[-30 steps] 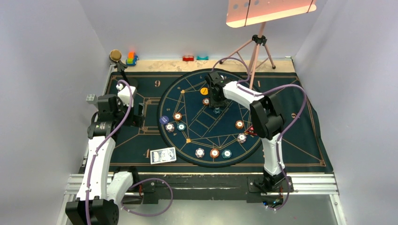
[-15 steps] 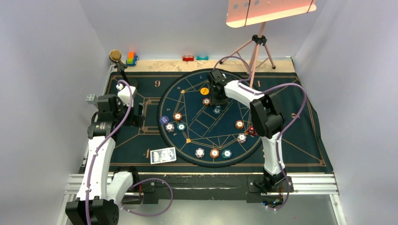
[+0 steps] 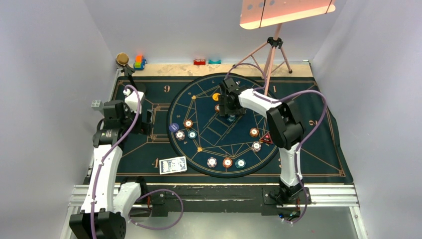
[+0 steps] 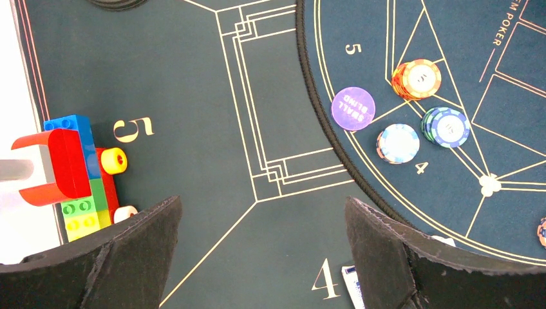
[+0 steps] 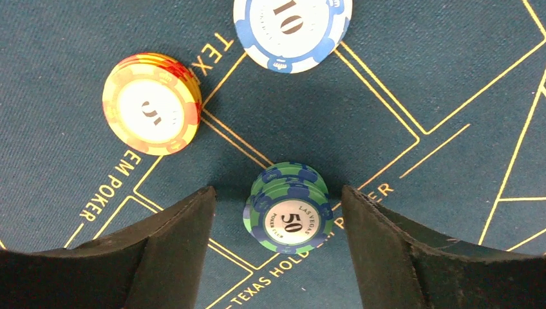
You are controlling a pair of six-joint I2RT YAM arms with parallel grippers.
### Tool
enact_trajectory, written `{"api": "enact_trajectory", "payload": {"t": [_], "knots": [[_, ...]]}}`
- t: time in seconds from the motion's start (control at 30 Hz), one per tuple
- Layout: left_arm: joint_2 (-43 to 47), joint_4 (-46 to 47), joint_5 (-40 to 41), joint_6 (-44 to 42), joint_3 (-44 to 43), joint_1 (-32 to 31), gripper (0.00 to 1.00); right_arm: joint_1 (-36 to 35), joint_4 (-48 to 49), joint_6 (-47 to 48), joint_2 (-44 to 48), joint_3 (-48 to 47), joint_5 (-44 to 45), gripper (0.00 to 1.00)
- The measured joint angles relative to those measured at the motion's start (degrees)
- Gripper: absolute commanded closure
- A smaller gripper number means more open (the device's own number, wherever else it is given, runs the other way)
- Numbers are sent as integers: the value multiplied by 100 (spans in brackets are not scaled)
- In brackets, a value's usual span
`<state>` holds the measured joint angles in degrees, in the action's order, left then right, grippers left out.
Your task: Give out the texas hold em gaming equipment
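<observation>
Straddling a green-and-blue 50 stack, the right claw stands wide open, a pad on either side with a gap at each, gripping nothing. How many chips make up that stack cannot be counted. Ahead and to the left lies an orange 5 stack. Straight ahead a white-and-blue 10 chip is cut off by the top edge. That makes three chip piles by this claw. From above, claw and arm hide most of them and cover part of the one red token, back toward the arm's base. The left claw is likewise wide open and empty over the mat. Ahead to its right sit four chip items: a purple chip, a white stack, an orange stack and a teal stack. A fifth, white, is clipped by the right edge. To its left, blocks are partly behind the pad. A card corner shows past the right pad, and from above the cards lie in one pile, nearer the base.
</observation>
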<state>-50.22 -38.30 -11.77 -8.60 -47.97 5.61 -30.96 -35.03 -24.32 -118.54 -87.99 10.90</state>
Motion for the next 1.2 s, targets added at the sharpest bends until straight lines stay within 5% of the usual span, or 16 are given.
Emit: {"api": "enact_trajectory", "payload": {"t": [0.33,0.7,0.93,1.03,1.2], "knots": [[0,2,0,-2,0,0,0,-133,37,-11,177,232,0,23],[0,4,0,0,0,0,0,-308,94,-116,385,584,11,54],[0,4,2,-2,0,0,0,-315,-70,-39,144,238,105,62],[0,7,2,-2,0,0,0,-319,-166,13,17,48,153,56],[0,7,2,-2,0,0,0,-310,-164,90,-15,-15,271,28]]}}
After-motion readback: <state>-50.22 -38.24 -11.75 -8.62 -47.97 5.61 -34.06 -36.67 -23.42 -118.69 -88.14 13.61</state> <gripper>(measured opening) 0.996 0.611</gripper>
